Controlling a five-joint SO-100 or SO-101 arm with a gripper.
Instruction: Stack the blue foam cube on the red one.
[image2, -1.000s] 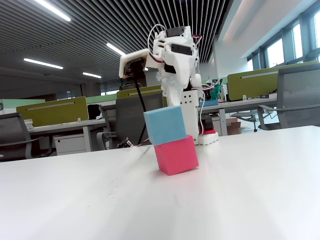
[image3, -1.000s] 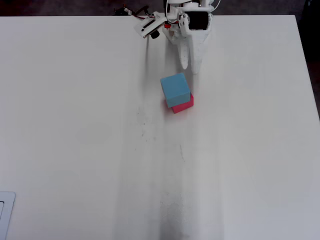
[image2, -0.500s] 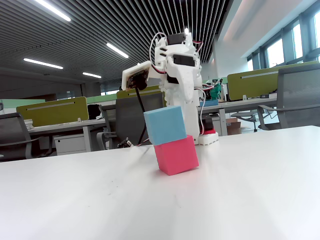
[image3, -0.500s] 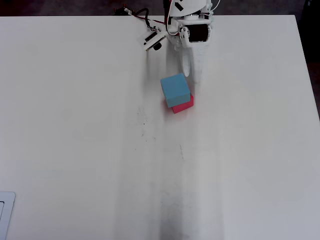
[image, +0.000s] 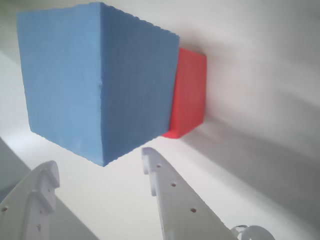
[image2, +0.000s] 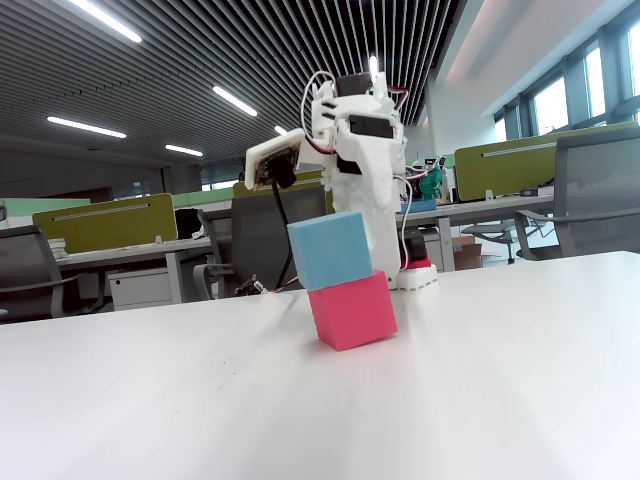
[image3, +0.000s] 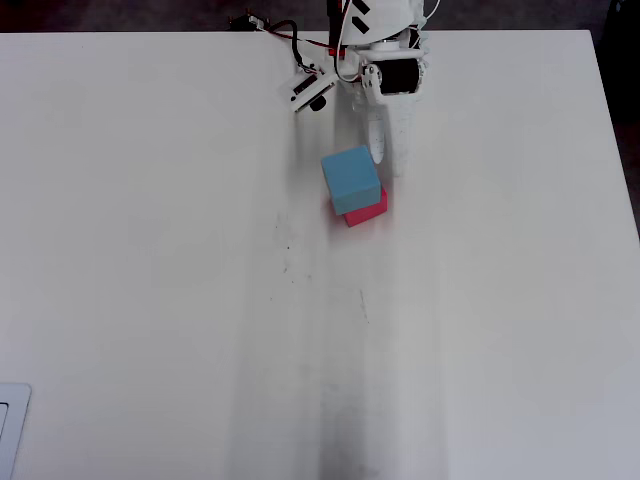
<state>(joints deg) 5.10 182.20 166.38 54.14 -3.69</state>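
Observation:
The blue foam cube (image2: 331, 249) rests on top of the red one (image2: 352, 310), shifted a little to the left in the fixed view so it overhangs. In the overhead view the blue cube (image3: 351, 179) covers most of the red cube (image3: 370, 212). In the wrist view the blue cube (image: 95, 85) fills the upper left and the red cube (image: 190, 95) shows behind it. My gripper (image: 99, 162) is open and empty, its white fingers (image: 170, 195) apart and just short of the blue cube. In the overhead view the gripper (image3: 388, 162) is just behind the stack.
The white arm (image2: 362, 140) stands on its base at the table's far edge, with cables beside it. The white table (image3: 150, 300) spreads wide around the stack. Office desks and chairs stand beyond the table in the fixed view.

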